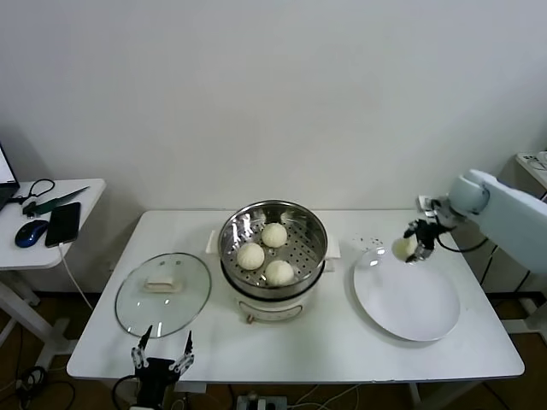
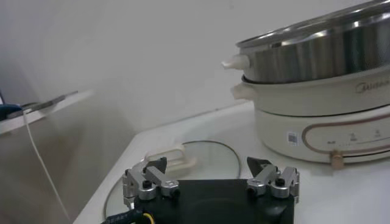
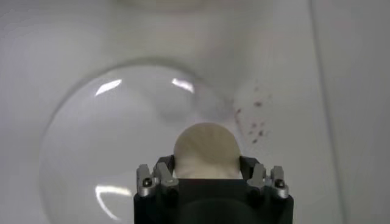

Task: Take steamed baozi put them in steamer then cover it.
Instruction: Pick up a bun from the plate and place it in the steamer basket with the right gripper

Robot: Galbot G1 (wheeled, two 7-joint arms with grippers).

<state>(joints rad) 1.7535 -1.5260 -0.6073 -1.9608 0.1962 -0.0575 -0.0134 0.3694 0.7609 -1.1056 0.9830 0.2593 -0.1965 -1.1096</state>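
Note:
The steel steamer stands on its cream pot base mid-table and holds three baozi. My right gripper is shut on another baozi over the far left rim of the white plate. In the right wrist view that baozi sits between the right gripper's fingers, above the plate. The glass lid lies flat to the left of the steamer. My left gripper waits open at the table's front edge, just before the lid.
A side table at the far left carries a phone, a mouse and cables. Dark specks mark the tabletop beside the plate. The steamer's wall rises beyond the left gripper.

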